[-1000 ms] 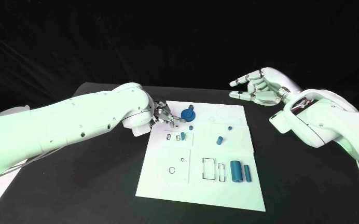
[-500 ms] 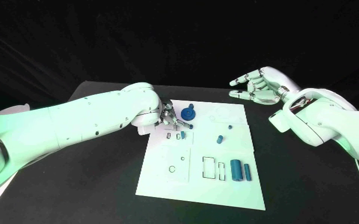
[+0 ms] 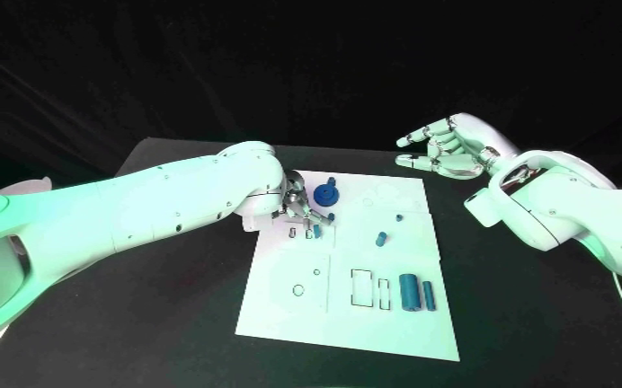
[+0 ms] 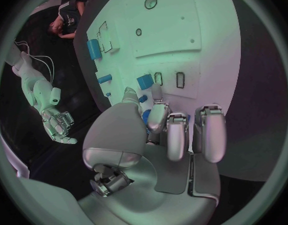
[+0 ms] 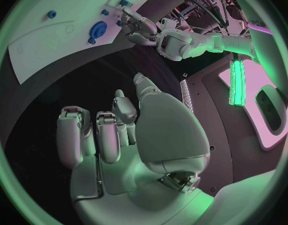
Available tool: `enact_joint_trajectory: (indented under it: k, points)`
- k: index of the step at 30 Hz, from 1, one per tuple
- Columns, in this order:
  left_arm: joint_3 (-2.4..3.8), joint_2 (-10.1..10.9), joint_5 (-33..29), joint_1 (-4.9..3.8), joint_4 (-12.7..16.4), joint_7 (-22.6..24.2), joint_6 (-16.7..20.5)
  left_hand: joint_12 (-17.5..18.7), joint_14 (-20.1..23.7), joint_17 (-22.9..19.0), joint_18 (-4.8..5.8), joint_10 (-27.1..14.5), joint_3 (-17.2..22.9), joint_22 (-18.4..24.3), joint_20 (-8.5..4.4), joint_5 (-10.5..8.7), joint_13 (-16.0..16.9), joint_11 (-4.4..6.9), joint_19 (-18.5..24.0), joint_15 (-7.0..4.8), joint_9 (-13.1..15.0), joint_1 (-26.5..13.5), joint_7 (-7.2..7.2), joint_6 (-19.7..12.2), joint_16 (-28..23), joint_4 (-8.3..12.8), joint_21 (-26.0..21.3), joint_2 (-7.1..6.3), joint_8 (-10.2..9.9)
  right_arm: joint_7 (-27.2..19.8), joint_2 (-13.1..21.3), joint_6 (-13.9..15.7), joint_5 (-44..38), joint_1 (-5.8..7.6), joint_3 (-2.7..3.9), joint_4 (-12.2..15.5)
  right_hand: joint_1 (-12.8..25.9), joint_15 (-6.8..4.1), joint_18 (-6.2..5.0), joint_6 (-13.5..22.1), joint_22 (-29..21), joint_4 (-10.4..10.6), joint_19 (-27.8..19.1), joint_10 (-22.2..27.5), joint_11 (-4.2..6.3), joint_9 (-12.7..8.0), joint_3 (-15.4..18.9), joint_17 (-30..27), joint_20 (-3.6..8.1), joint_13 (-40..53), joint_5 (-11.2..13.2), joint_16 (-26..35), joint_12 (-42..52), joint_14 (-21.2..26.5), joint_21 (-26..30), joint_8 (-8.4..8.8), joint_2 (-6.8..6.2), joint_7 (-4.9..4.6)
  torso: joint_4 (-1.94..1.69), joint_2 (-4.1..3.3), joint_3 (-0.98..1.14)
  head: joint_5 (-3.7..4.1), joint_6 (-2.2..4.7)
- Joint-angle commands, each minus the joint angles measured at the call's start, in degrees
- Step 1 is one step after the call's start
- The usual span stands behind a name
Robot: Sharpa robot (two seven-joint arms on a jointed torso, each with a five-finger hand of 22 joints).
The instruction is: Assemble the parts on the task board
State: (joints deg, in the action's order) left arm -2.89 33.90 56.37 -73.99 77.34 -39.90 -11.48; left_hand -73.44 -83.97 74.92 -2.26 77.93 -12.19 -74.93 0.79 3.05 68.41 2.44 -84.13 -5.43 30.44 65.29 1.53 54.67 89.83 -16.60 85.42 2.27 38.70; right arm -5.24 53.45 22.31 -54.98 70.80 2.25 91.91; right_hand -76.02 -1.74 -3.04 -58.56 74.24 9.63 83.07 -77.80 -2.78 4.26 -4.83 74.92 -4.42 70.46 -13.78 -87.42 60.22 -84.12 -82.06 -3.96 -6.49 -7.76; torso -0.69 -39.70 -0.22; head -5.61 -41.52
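Head view: left hand (image 3: 293, 205) fingers curl down at the task board (image 3: 350, 316) far-left area beside round blue part (image 3: 327, 196), grasp unclear, right hand (image 3: 448, 151) loose, holding nothing, off board's far-right corner; left wrist view: fingertips over small blue part (image 4: 144, 81); right wrist view: fingers (image 5: 106, 135) apart.

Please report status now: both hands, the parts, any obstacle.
Left robot hand down on task board, fingertips at small blue part; grip unclear. Right robot hand open, off the board. No obstacle seen.
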Motion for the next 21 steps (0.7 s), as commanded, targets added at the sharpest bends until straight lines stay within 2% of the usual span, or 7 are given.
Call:
enact_joint_trajectory:
  k: [1,6,21]
  points:
    - [0.00,-0.3,0.4,-0.06,-0.2,-3.2,-1.8,-0.3,-6.0,15.1,0.68,0.5,0.5,-7.4,-0.29,-0.26,0.1,-0.10,-3.3,-0.27,0.4,1.1,0.02,-0.5,0.2,0.2,0.4,0.43,0.4,0.0,-0.2,-0.7,-0.3,-0.08,0.00,-0.2,-0.2,0.09,-0.34,-0.4,-0.1,0.0,-0.2,0.3,0.24,0.1,0.4,11.1,0.08,-0.1,-0.4,0.3,-0.3,-4.9,0.3,-0.19,0.33,0.20,-0.02,-0.08,0.01,0.01,-0.03]
    - [0.00,-0.5,0.4,-0.06,-0.3,-3.3,-2.4,-0.4,-6.0,15.1,0.72,0.5,1.5,-7.6,-0.25,-0.24,0.4,-0.11,-3.4,-0.24,1.0,2.0,0.03,-0.8,0.2,0.1,0.5,0.34,0.8,-0.1,-0.4,-0.8,-0.3,-0.16,-0.03,-0.4,-0.3,0.08,-0.35,-0.3,-0.2,-0.1,-0.2,0.3,0.25,0.1,0.4,11.1,0.08,-0.1,-0.5,0.3,-0.2,-4.9,0.3,-0.17,0.35,0.20,-0.03,-0.04,0.06,-0.08,-0.15]
    - [-0.01,-1.4,0.4,-0.03,-1.2,-3.3,-3.0,-0.6,-6.0,15.1,0.79,0.7,4.5,-8.0,-0.21,-0.23,0.7,-0.10,-3.4,-0.22,2.2,3.1,0.01,-1.2,0.2,0.0,0.7,-0.33,1.3,-0.1,-0.6,-0.9,-0.3,-0.22,-0.06,-0.5,-0.4,0.07,-0.34,-0.3,-0.1,-0.1,-0.2,0.3,0.26,0.1,0.4,11.1,0.09,-0.1,-0.7,0.3,-0.3,-4.9,0.3,-0.16,0.39,0.21,0.02,-0.12,0.01,-0.10,-0.31]
